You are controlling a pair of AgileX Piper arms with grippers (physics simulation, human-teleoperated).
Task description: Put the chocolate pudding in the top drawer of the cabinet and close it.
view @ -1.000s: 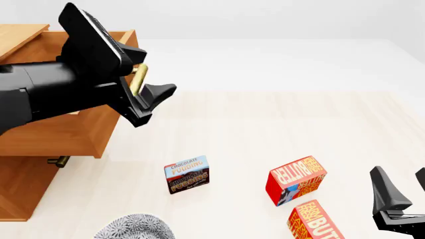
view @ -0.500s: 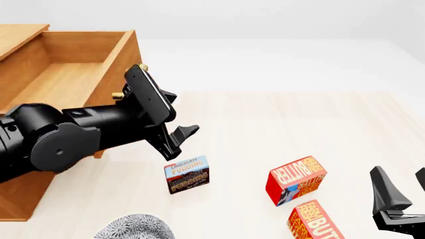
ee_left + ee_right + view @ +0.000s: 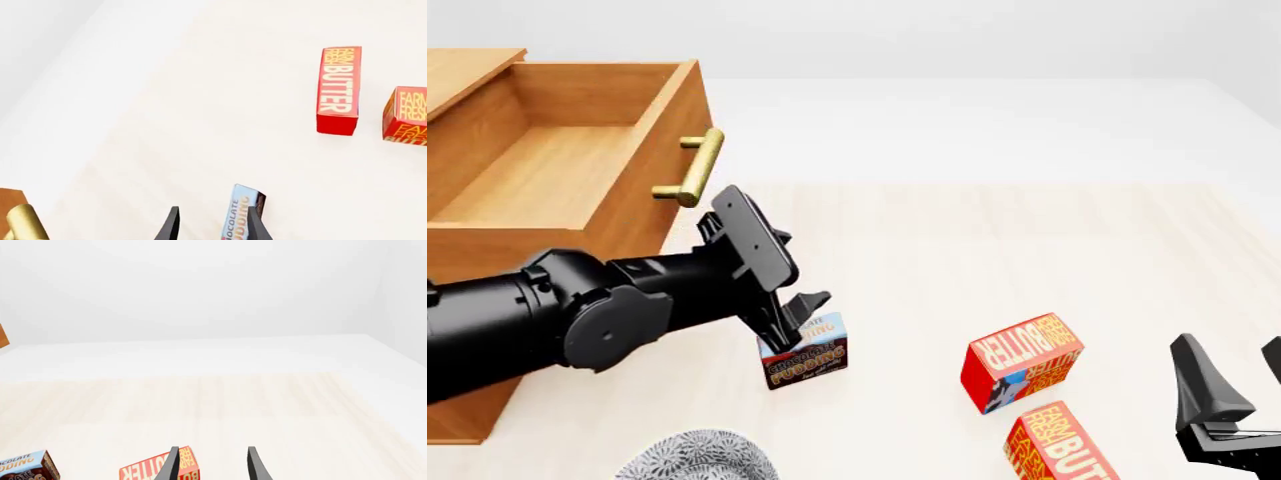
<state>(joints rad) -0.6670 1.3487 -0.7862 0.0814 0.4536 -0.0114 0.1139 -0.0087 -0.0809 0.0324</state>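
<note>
Dropping from the drawer [image 3: 561, 160], the left gripper [image 3: 794, 325], fingers apart, is still above the pudding [image 3: 807, 352], on its way down to it.

Two red-orange butter boxes lie on the pale wooden table [image 3: 988, 260], toward the near right part. The first butter box [image 3: 1022, 361] stands tilted, and the second butter box [image 3: 1057, 444] lies just beside it, nearer to the front edge. A grey patterned round object [image 3: 694, 458] shows at the near edge, partly cut off.
</note>
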